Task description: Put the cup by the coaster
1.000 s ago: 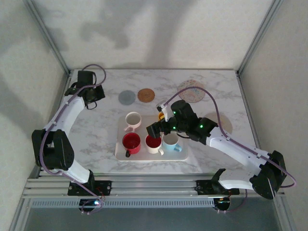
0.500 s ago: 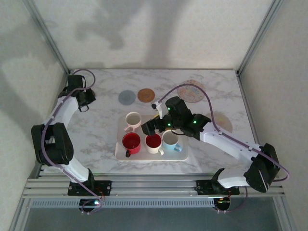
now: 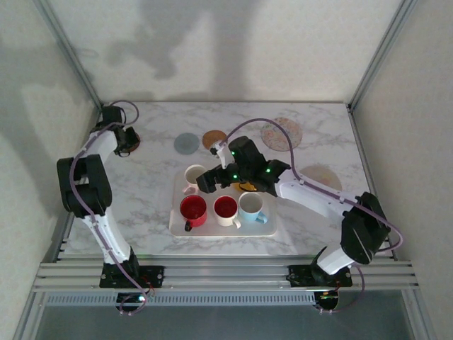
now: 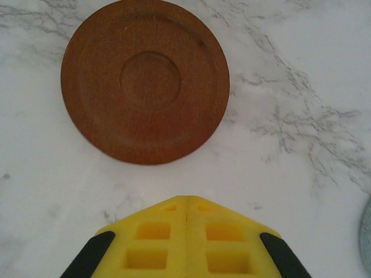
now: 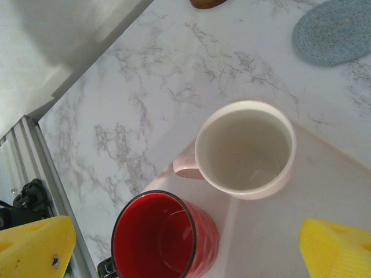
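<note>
pink cup [image 5: 243,150]: upright at the far-left corner of the tray [image 3: 272,228], mouth up, empty. long axis vertical. handle points mostly toward the arm bases, slightly to the left; in the right wrist view it sticks out to the left.
red cup [image 5: 165,240] stands just beside it on the near side, the two walls almost touching.
right gripper [image 3: 204,184]: spread fully wide, holding nothing, hovering over the pink cup, not touching it.
grey coaster [image 3: 186,144] lies on the marble beyond the tray, near; judged the likeliest target, not certain.
left gripper [image 4: 186,231]: clenched on nothing, still moving over a wooden coaster [image 4: 145,78] at the far left of the table.
risks:
- a finger descending on the near side clips the red cup's rim, since the gap is tight.
- a finger landing on the handle gives an off-centre pinch; cup twists or tips on lift.
- a low carry catches the tray lip.
</note>
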Controlling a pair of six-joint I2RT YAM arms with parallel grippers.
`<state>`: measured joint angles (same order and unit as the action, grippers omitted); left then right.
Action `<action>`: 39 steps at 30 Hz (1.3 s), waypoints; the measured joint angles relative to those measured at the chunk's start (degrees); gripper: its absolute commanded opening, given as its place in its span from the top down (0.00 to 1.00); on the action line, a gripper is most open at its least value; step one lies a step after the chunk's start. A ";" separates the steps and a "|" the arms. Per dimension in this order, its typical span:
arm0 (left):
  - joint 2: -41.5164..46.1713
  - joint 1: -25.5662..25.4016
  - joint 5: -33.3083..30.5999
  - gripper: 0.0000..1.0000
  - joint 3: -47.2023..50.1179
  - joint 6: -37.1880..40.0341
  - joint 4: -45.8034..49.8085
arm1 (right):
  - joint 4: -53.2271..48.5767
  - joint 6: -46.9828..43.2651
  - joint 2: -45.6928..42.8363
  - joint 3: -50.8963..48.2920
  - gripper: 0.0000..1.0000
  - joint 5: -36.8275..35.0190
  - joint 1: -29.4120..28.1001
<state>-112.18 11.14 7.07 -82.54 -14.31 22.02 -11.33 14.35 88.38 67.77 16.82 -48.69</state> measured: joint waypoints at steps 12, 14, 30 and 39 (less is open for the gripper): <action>-7.10 0.22 -5.31 1.00 -6.91 2.62 0.07 | -0.48 -2.45 4.57 6.56 0.01 -0.11 0.00; -7.63 0.35 -5.62 1.00 -7.48 3.04 0.00 | -0.59 -2.95 4.96 6.69 0.01 -0.26 0.02; -12.98 1.70 -5.35 1.00 -11.76 4.35 0.07 | -3.04 -3.93 7.91 9.60 0.01 -0.74 0.48; -15.06 1.79 -4.33 1.00 -11.89 5.16 0.04 | -3.06 -3.91 7.98 9.90 0.01 -1.79 0.55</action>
<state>-127.24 12.93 2.74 -94.43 -9.15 22.06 -14.39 10.44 96.36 77.67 15.03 -48.14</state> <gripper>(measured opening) 0.034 0.992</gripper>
